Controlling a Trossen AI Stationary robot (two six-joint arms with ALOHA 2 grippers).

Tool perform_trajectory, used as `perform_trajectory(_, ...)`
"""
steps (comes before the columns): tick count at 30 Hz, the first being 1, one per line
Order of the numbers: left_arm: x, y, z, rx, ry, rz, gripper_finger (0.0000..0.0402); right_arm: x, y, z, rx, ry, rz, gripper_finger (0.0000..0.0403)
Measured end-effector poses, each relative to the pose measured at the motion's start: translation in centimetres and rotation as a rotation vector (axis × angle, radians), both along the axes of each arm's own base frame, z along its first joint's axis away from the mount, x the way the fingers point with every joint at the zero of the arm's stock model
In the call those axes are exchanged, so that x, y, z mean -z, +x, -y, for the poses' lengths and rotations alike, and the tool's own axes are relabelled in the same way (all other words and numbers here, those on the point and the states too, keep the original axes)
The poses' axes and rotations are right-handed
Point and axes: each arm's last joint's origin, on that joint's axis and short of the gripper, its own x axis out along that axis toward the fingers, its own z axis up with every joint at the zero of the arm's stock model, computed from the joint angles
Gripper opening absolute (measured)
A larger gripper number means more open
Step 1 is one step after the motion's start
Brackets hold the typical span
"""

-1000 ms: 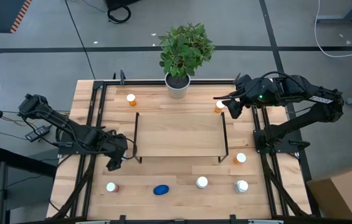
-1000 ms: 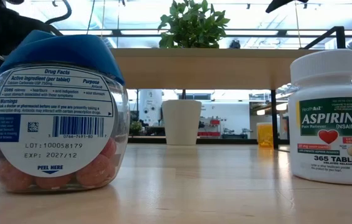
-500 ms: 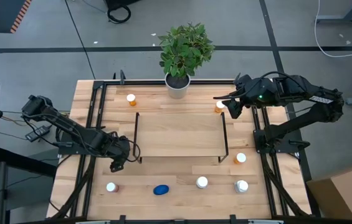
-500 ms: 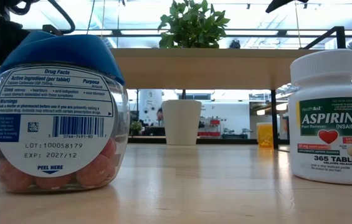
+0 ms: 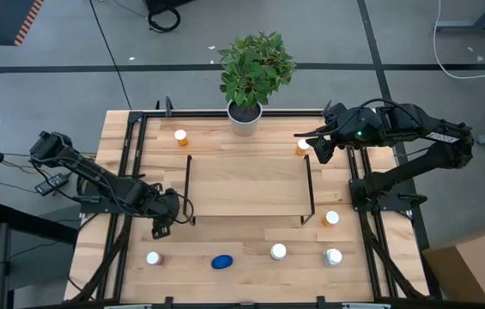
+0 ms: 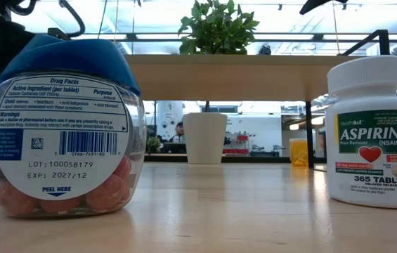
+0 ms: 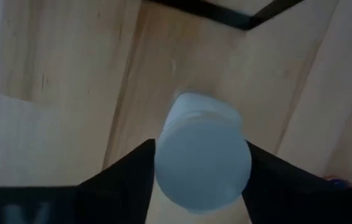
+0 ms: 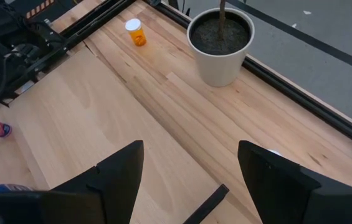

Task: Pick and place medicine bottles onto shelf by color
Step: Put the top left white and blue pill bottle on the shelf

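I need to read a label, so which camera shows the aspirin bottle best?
The low view: the aspirin bottle stands close, its label facing the camera. The high view shows only its white cap; neither wrist view clearly shows it.

Wooden table (image 5: 225, 172) with low shelf (image 5: 249, 185), scattered medicine bottles (image 5: 278, 251), potted plant (image 5: 245, 118)

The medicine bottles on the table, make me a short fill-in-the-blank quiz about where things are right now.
1. The left pincer has a fingertip on each side of a bottle with a ____ cap.
2. The blue bottle lies on the table, not on the ____.
3. The plant pot stands at the table's ____ edge.
4. The right pincer hangs over an ____ bottle.

Missing words: white; shelf; far; orange
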Motion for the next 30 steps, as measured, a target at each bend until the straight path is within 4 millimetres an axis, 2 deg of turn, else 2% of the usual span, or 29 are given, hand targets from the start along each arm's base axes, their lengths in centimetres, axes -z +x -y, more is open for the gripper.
perform_trajectory(2, -0.1, 0.2, 0.1, -0.001, -0.010, 0.017, 0.0177, 0.0, 0.0, 0.0, 0.000, 0.000, 0.000, 0.0269)
perform_trajectory(5, -0.1, 0.3, 0.2, 0.003, -0.033, 0.026, 0.0174, 0.0, 0.0, 0.0, 0.000, 0.000, 0.000, 0.0269)
perform_trajectory(10, -0.1, 0.3, 0.4, -0.018, -0.089, 0.005, 0.0194, 0.0, 0.0, 0.0, 0.000, 0.000, 0.000, 0.0269)
perform_trajectory(13, -0.9, 0.0, 0.4, -0.043, -0.113, -0.039, 0.0197, 0.0, 0.0, 0.0, -0.001, 0.000, 0.000, 0.0269)
perform_trajectory(18, -4.5, 0.1, 0.4, -0.050, -0.087, -0.078, 0.0175, 0.0, 0.0, 0.0, -0.001, -0.001, 0.000, 0.0269)
perform_trajectory(24, -11.0, 0.1, 0.2, -0.062, -0.029, -0.014, 0.0190, 0.0, 0.0, 0.0, -0.003, -0.003, 0.000, 0.0269)
perform_trajectory(30, -16.7, -1.1, -1.7, -0.103, 0.069, 0.022, 0.0192, 0.0, 0.0, 0.0, -0.003, -0.003, 0.001, 0.0269)
